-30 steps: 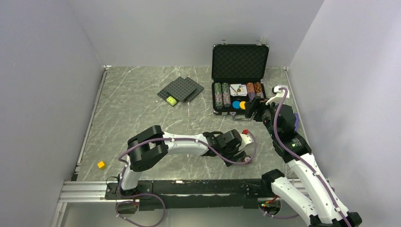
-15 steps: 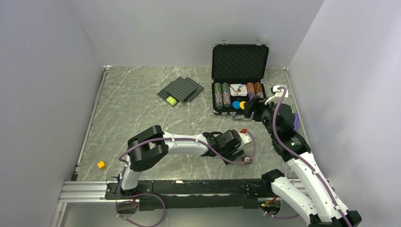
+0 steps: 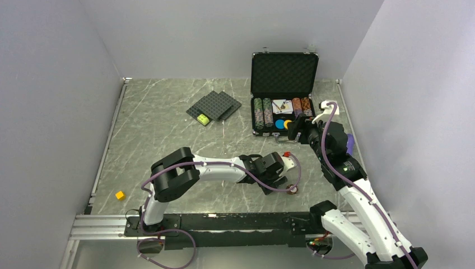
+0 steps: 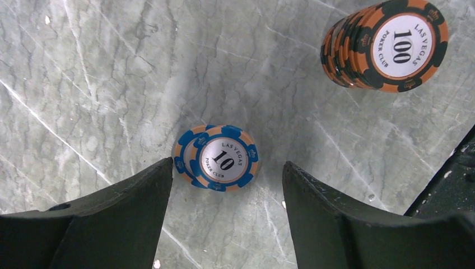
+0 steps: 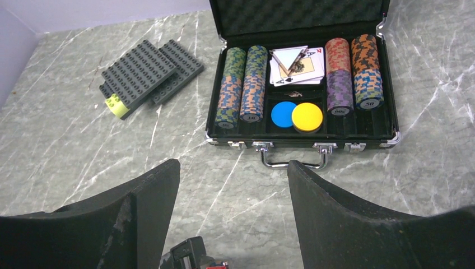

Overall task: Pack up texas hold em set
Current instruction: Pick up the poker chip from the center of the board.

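The black silver-edged briefcase (image 3: 284,70) (image 5: 302,140) lies open at the back right. It holds several rows of poker chips (image 5: 242,84), cards (image 5: 296,64), a blue disc (image 5: 283,114) and a yellow disc (image 5: 307,116). On the table near the front lie two blue-and-orange "10" chips (image 4: 217,158) (image 3: 292,189) and a stack of orange-and-black "100" chips (image 4: 386,47). My left gripper (image 4: 227,164) (image 3: 282,182) hangs open just above the "10" chips, holding nothing. My right gripper (image 5: 233,163) (image 3: 296,128) is open and empty in front of the case's handle (image 5: 291,162).
Dark grey studded plates (image 3: 214,105) (image 5: 148,70) with a yellow-green brick (image 3: 203,119) lie left of the case. A small yellow cube (image 3: 120,195) sits at the near left. Walls close in the table on three sides. The left arm's wrist (image 5: 190,258) shows below my right fingers.
My left gripper has shifted a little to the left over the loose chips. My right gripper has edged slightly towards the case.
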### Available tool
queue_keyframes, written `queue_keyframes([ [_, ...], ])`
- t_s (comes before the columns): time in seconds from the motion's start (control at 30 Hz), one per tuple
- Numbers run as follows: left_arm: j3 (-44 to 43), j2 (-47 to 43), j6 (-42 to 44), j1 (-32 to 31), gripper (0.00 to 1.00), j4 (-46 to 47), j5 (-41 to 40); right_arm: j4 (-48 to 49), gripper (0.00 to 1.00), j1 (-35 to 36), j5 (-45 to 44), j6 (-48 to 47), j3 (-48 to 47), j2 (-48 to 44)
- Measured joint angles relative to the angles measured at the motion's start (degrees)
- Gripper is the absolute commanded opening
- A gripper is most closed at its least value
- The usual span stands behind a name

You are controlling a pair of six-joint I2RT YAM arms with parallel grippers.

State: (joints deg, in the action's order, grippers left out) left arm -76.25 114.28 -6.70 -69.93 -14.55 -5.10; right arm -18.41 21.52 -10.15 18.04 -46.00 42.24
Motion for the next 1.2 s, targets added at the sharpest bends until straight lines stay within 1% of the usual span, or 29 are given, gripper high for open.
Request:
queue_keyframes([
  [0.13, 0.0, 0.15, -0.17, 0.11, 0.68, -0.5, 0.74, -0.02, 0.75, 0.0, -0.02, 0.0, 0.0, 0.04],
  [0.57, -1.64, 1.46, -0.22, 0.11, 0.6, -0.9, 1.11, -0.04, 0.75, 0.0, -0.02, -0.02, 0.02, 0.02],
  [0.8, -3.5, 2.78, -0.63, 0.11, 0.51, -1.18, 0.46, -0.11, 0.76, 0.0, -0.02, -0.02, 0.02, -0.07],
  [0.87, -3.5, 2.78, -0.87, 0.09, 0.46, -1.18, 0.17, -0.22, 0.76, 0.0, -0.02, -0.02, 0.02, -0.26],
  [0.97, -3.39, 2.78, -1.09, 0.09, 0.33, -1.11, -0.17, -0.35, 0.76, 0.0, -0.02, -0.02, 0.02, -0.61],
  [1.07, -2.82, 2.58, -1.22, -0.02, 0.15, -0.46, -0.59, -0.44, 0.76, 0.0, -0.02, -0.02, 0.02, -0.68],
  [1.1, -2.56, 2.47, -1.29, -0.02, 0.05, -0.11, -0.59, -0.44, 0.76, 0.0, -0.02, -0.02, 0.07, -0.68],
  [1.13, -2.36, 2.43, -1.29, -0.02, 0.0, 0.11, -0.59, -0.44, 0.76, 0.0, -0.02, 0.0, 0.11, -0.68],
  [1.2, -1.97, 2.21, -1.29, -0.02, 0.0, 0.61, -0.61, -0.42, 0.76, 0.0, 0.0, 0.02, 0.22, -0.57],
])
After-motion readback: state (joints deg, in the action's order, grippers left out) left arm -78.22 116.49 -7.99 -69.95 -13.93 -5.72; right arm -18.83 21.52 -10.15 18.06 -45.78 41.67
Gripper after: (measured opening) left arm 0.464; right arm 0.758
